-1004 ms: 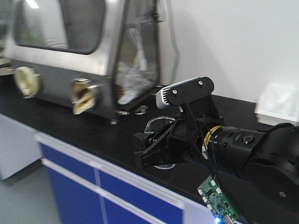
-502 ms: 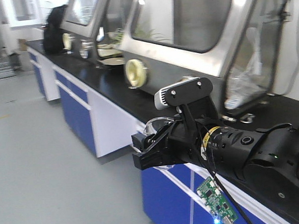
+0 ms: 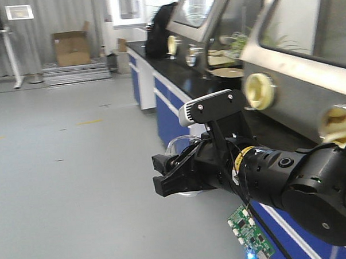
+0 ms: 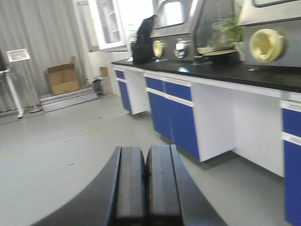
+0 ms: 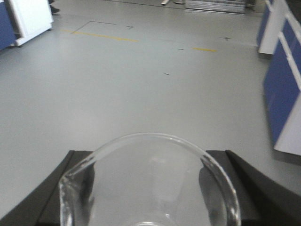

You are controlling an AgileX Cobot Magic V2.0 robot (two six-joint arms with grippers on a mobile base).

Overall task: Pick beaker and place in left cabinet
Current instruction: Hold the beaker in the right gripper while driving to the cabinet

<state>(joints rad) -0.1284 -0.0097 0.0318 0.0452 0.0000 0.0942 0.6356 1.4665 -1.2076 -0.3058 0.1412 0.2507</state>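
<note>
The beaker [image 5: 151, 137], clear glass with a pour spout at its left rim, sits between the black fingers [image 5: 71, 188] of my right gripper [image 5: 148, 157], which is shut on it. In the front-facing view the same gripper [image 3: 162, 177] is held out over the grey floor, with the beaker [image 3: 178, 145] showing just above the jaws. My left gripper [image 4: 146, 162] is shut with its pads pressed together and nothing between them, high over the floor. The left cabinet is out of view.
A long lab bench [image 3: 177, 83] with a black top and blue doors runs along the right, carrying steel glove boxes [image 3: 308, 60]. A cardboard box [image 3: 72, 48] stands by the far wall. A green circuit board [image 3: 249, 235] hangs under my right arm.
The surroundings have swept sideways: the bench and glove box that filled the view now lie to the right, with open floor ahead. The right gripper still holds the beaker.
</note>
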